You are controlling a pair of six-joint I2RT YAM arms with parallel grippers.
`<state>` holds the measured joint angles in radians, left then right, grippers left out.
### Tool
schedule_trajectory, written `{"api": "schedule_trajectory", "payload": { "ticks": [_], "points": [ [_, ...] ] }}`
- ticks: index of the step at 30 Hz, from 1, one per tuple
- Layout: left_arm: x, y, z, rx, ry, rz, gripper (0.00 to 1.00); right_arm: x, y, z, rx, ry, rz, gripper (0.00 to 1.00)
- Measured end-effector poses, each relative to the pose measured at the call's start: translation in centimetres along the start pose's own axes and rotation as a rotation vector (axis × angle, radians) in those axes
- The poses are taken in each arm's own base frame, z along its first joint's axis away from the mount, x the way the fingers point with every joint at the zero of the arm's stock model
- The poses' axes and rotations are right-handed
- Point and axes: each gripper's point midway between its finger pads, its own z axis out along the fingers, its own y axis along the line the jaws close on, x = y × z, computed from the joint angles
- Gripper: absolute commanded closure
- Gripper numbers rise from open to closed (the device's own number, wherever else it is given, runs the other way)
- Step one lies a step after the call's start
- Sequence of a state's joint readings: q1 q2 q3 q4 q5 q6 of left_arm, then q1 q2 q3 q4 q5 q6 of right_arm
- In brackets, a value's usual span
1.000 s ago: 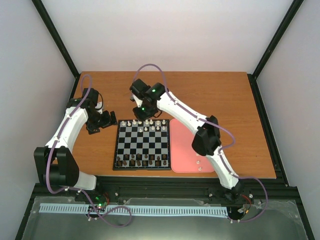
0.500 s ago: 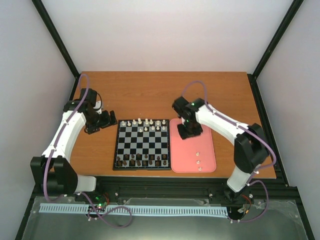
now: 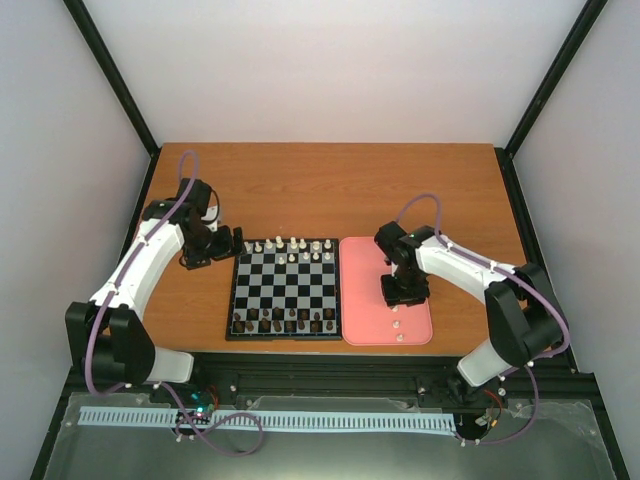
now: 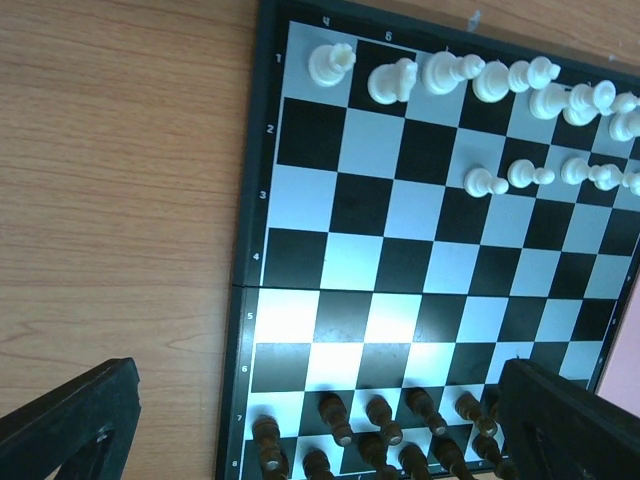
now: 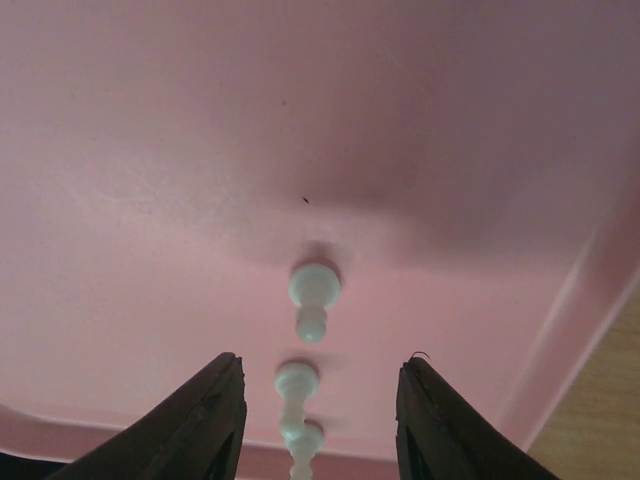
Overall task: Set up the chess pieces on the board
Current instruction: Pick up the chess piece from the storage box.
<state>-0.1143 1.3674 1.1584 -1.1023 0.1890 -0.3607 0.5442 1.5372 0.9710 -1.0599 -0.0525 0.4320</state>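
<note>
While on tray (image 5: 150, 150), three chess pieces (image 5: 314, 288)

The nearest white chess piece (image 5: 303, 446) is cut off by the lower edge.

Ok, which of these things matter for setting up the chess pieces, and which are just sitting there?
In the job: white pieces on the tray, board, right gripper over them.
Just lying about: dark pieces on the near rows, left gripper, table.
</note>
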Motion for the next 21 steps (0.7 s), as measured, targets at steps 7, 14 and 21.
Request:
{"api": "schedule_trajectory", "payload": {
  "ticks": [7,14,21],
  "points": [
    [0.4,-0.6,0.3,0.0,0.014,0.023,0.0,-0.4,0.4,1.6,-0.039,0.012,-0.013,0.7],
    [0.4,-0.5,0.4,-0.004,0.015,0.022,0.0,-0.7,0.3,2.3,-0.054,0.021,-0.024,0.8],
    [0.7,-0.4,0.6,-0.008,0.024,0.013,0.0,-0.9,0.4,2.7,-0.061,0.025,-0.037,0.92]
  ]
}}
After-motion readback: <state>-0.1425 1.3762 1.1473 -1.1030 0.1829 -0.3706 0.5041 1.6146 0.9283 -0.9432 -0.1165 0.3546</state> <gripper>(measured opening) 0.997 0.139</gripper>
